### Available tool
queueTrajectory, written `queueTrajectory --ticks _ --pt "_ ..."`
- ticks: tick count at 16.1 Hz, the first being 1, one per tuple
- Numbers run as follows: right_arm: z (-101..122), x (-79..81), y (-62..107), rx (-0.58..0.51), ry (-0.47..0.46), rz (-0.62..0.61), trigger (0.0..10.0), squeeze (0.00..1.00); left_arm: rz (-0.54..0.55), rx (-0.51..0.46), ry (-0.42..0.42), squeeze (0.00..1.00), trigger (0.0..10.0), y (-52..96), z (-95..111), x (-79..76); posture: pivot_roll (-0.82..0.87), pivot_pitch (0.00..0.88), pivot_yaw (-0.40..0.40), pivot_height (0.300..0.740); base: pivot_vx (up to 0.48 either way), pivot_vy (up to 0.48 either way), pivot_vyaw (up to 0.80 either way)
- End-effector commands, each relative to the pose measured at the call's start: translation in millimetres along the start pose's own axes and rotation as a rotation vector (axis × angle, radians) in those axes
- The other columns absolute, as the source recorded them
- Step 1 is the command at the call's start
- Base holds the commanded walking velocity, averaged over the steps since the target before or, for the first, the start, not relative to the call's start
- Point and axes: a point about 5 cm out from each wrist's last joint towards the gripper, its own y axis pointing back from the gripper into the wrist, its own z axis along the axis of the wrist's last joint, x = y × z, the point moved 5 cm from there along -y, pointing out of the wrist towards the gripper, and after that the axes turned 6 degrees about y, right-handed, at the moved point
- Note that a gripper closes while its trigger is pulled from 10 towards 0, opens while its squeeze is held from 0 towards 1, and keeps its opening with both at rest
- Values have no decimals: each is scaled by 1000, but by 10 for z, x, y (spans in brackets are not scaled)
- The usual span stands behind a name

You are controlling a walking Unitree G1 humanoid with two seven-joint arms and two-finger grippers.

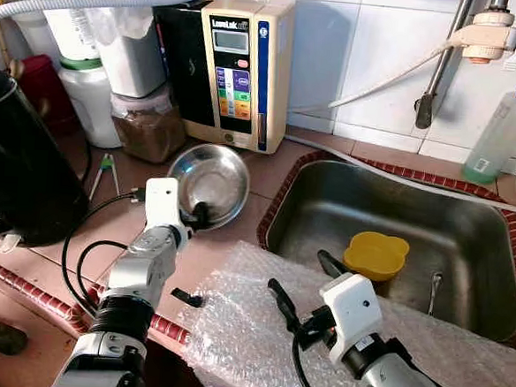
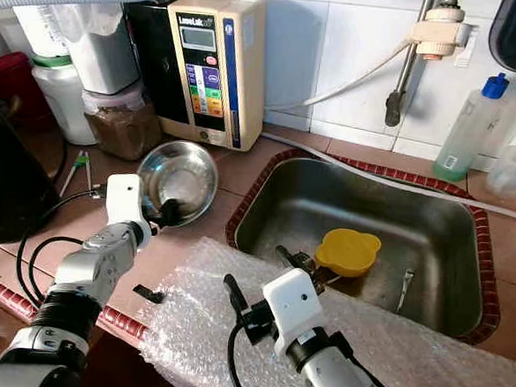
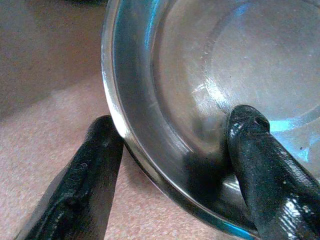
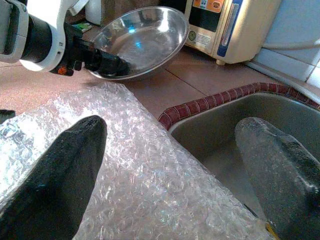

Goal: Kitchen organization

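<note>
A shiny steel bowl [image 1: 213, 177] rests tilted on the brown tile counter, left of the sink [image 1: 329, 194]. My left gripper [image 1: 200, 216] is open around its near rim, one finger [image 3: 265, 165] inside the bowl and the other finger [image 3: 85, 180] outside under the lip. My right gripper [image 1: 299, 272] hangs open over a sheet of bubble wrap [image 1: 248, 334] at the sink's front edge, nothing between its fingers. A yellow plastic lid [image 1: 376, 253] lies in the sink just beyond it.
A cream water ionizer [image 1: 236, 68], a jar of brown powder [image 1: 147, 128] and white filter canisters [image 1: 92, 102] stand behind the bowl. A black kettle [image 1: 16, 168] sits at the left. A blue-capped bottle [image 1: 501, 131] stands at the back right.
</note>
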Motion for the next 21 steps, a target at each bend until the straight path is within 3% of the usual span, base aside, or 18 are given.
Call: queueTrajectory --ticks 1,6,8,9,10,11,12,13,14,17,21 --pt "44 14 -5 -16 -3 2 10000 1000 49 54 3 0 0 3 -128 125 -97 0 114 740 0 0 0" --pt "157 -32 -29 -67 -13 -12 10000 1000 23 32 50 0 0 3 -105 80 -96 0 111 740 0 0 0" --pt "158 -30 -30 -67 -13 -11 10000 1000 -11 15 10 0 0 17 -113 16 -97 0 111 740 0 0 0" --pt "157 -30 -28 -67 -12 -11 10000 1000 -53 -19 -28 0 2706 26 -66 -68 -98 0 111 740 0 0 0" --pt "158 -30 -30 -67 -12 -12 10000 1000 -99 -54 -66 0 9176 39 -11 -167 -99 0 111 740 0 0 0" --pt "158 -28 -32 -67 -10 -12 10000 1000 -114 -85 -75 0 10000 45 49 -229 -98 0 111 740 0 0 0" --pt "158 -26 -32 -68 -10 -12 10000 1000 -141 -126 -80 0 10000 64 121 -282 -98 0 110 740 0 0 0" --pt "160 -27 -32 -69 -10 -13 10000 1000 -158 -170 -80 855 10000 86 192 -318 -97 0 110 740 0 0 0" --pt "159 -28 -34 -69 -8 -13 10000 1000 -145 -240 -124 1000 10000 111 301 -311 -98 0 111 740 0 0 0" --pt "160 -41 -36 -70 -6 -21 10000 1000 -23 -329 -193 1000 10000 108 485 -137 -97 0 115 740 0 0 0" --pt "163 -36 -39 -72 -5 -22 10000 1000 2 -262 -200 1000 10000 62 436 -58 -96 0 120 740 0 0 0"
